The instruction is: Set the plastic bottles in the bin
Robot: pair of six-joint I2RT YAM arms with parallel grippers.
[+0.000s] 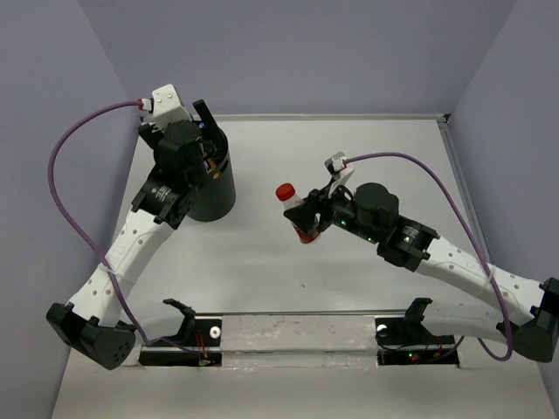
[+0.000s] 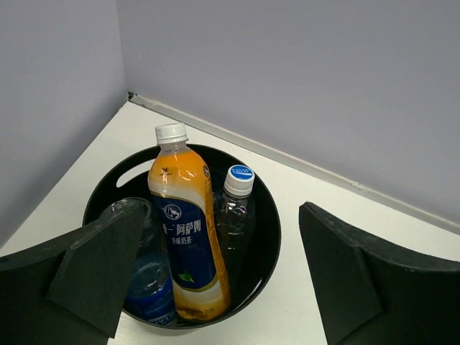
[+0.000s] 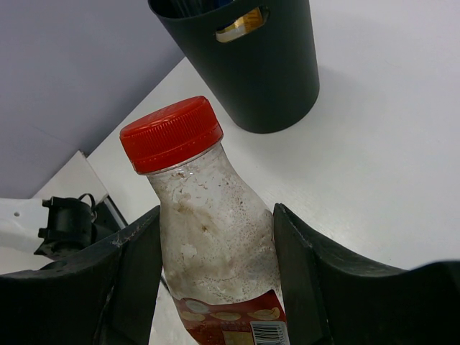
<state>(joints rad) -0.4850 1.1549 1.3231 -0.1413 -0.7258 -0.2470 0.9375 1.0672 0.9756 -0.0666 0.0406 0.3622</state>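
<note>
While my left claw [image 2: 223, 269] hangs over the bin [image 2: 108, 192] with its fingers spread wide and nothing between them, my right claw [image 3: 215, 269] is clamped on the red-capped bottle [image 3: 208, 230], tilted, to the right of the bin and apart from it. Inside the bin stand 3 bottles: orange [image 2: 185, 230], blue-capped [image 2: 236, 212], blue-labelled [image 2: 147, 291].

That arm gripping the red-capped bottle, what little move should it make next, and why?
Probably carry it leftward toward the black bin: the right gripper is shut on the red-capped bottle, off to the bin's side, not over its mouth. The left gripper is open above the bin, so approach gently.
</note>
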